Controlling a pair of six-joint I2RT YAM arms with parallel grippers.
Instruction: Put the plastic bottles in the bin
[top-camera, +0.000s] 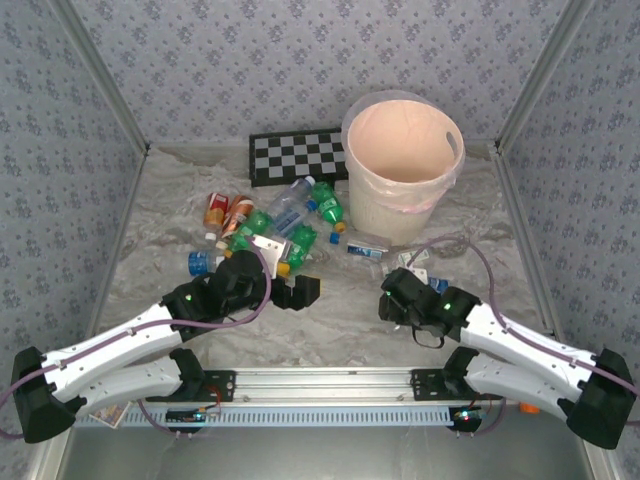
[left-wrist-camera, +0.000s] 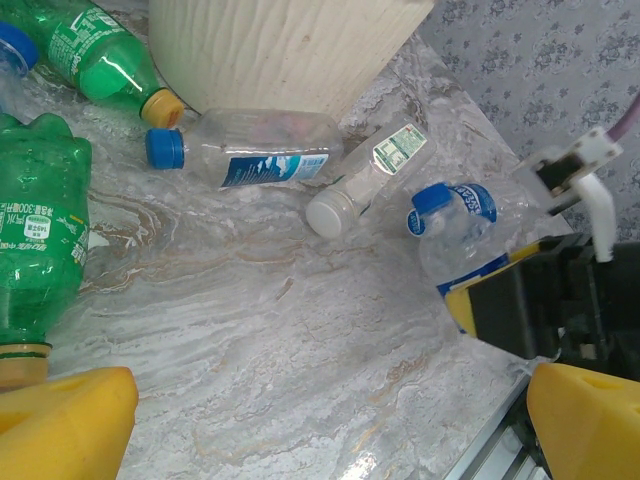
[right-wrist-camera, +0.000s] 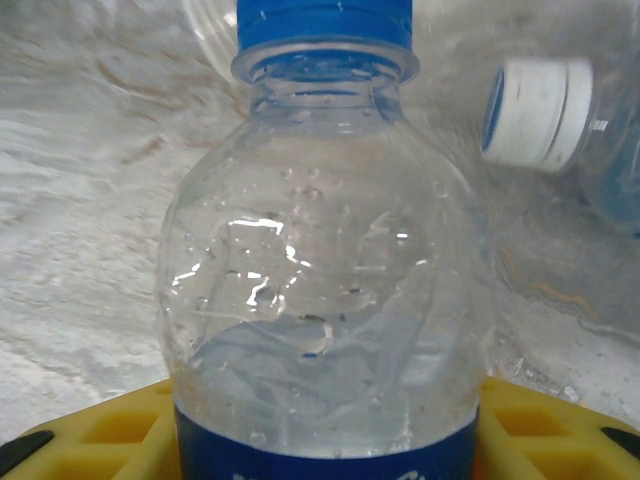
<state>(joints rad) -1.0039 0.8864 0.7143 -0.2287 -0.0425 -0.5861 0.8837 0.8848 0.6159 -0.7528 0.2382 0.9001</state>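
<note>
From above, the bin stands far right on the bench, the plastic bottles heaped left of it, the left hand by the heap and the right hand near the bin's foot. The left wrist view shows the left hand's yellow fingers spread wide, empty, beside a green bottle. The right wrist view has a blue-capped clear bottle between the right hand's fingers; whether they pinch it I cannot tell.

bottles beside peach bin
</note>
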